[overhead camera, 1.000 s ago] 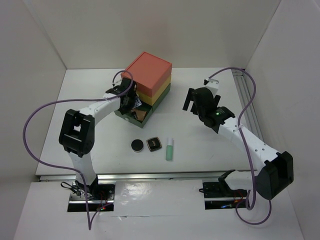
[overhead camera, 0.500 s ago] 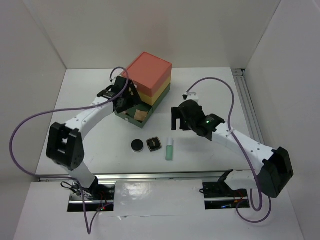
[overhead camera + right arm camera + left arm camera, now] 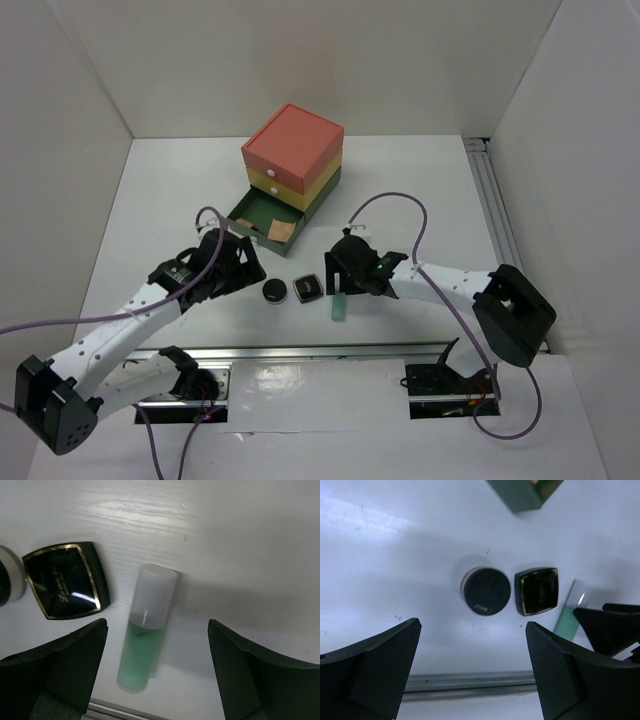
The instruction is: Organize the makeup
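A round black compact (image 3: 275, 290), a square black compact (image 3: 308, 288) and a mint-green tube (image 3: 340, 305) lie in a row near the table's front. My right gripper (image 3: 338, 284) is open just above the tube (image 3: 145, 645), one finger on each side, not touching it. My left gripper (image 3: 243, 272) is open and empty, left of the round compact (image 3: 486, 590). The square compact shows in both wrist views (image 3: 536, 591) (image 3: 67, 586). The open green drawer (image 3: 262, 220) holds a tan item and other small pieces that I cannot make out.
The red-yellow-green drawer box (image 3: 293, 160) stands at the back middle, its bottom drawer pulled out toward the front left. A metal rail (image 3: 320, 352) runs along the table's front edge, close in front of the row of makeup. White walls close in both sides.
My left gripper has drawn back from the open drawer to the front left, near the round compact. My right gripper has come forward and down from the back right to over the mint-green tube.
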Robot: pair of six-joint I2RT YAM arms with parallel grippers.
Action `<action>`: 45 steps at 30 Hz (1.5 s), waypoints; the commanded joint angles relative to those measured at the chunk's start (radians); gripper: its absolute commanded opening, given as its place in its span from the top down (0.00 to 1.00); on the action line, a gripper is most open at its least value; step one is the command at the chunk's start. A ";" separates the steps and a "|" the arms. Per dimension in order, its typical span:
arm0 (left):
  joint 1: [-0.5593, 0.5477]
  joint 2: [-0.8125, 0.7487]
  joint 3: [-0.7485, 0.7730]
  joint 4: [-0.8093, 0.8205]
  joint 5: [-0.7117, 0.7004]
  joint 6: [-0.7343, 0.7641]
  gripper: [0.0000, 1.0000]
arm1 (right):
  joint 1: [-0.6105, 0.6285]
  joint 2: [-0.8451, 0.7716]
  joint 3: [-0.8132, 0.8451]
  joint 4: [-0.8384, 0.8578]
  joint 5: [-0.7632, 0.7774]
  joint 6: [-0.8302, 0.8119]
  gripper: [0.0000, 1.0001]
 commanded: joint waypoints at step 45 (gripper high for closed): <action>-0.024 -0.150 -0.069 -0.198 0.012 -0.119 0.00 | 0.072 0.802 1.014 0.386 0.141 -0.976 1.00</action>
